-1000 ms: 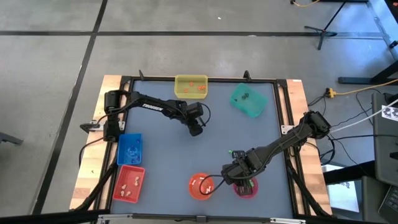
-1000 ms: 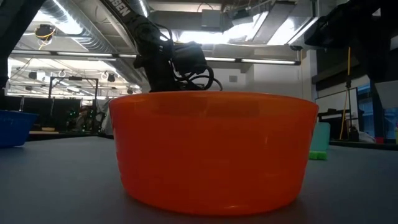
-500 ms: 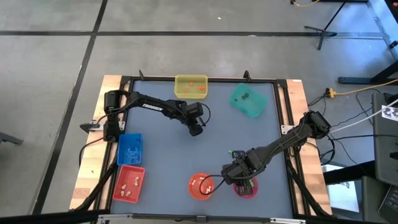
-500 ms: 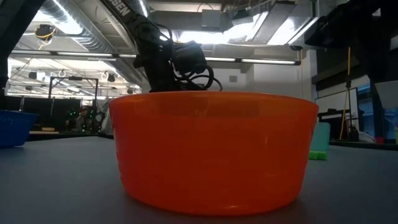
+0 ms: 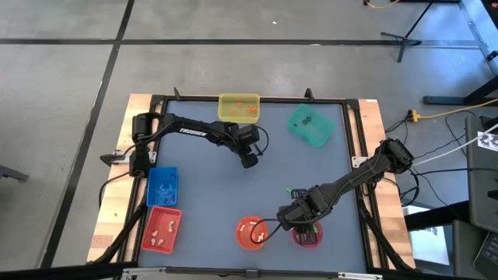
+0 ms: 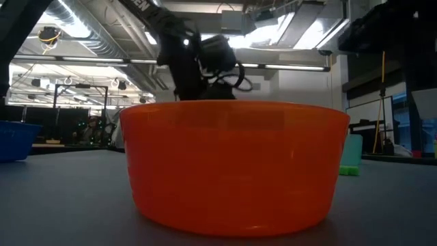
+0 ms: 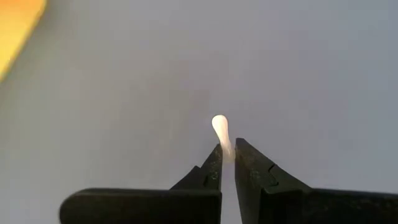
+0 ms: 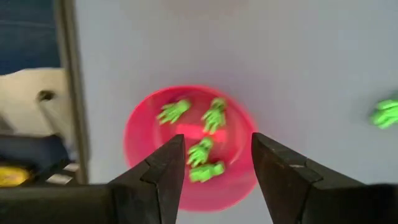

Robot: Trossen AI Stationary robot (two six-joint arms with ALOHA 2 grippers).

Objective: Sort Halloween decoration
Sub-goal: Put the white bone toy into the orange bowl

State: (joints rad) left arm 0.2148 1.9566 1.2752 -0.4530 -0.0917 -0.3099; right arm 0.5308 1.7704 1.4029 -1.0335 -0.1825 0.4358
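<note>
1. The left gripper (image 5: 249,161) is above the middle of the table (image 5: 194,187), a little toward the far side, and it pinches a small white trinket (image 7: 221,132) between its fingertips.
2. The right gripper (image 8: 216,163) hangs with its fingers apart over the pink bowl (image 8: 138,129) at the near right.
3. Four green hand-shaped trinkets (image 8: 203,149) lie in that bowl; one more green trinket (image 8: 387,114) lies on the table beside it.
4. The orange bowl (image 5: 251,232) stands just left of the pink bowl, with white pieces inside.
5. Orange trinkets (image 5: 244,109) lie in the yellow tray (image 5: 226,115) at the far edge.
</note>
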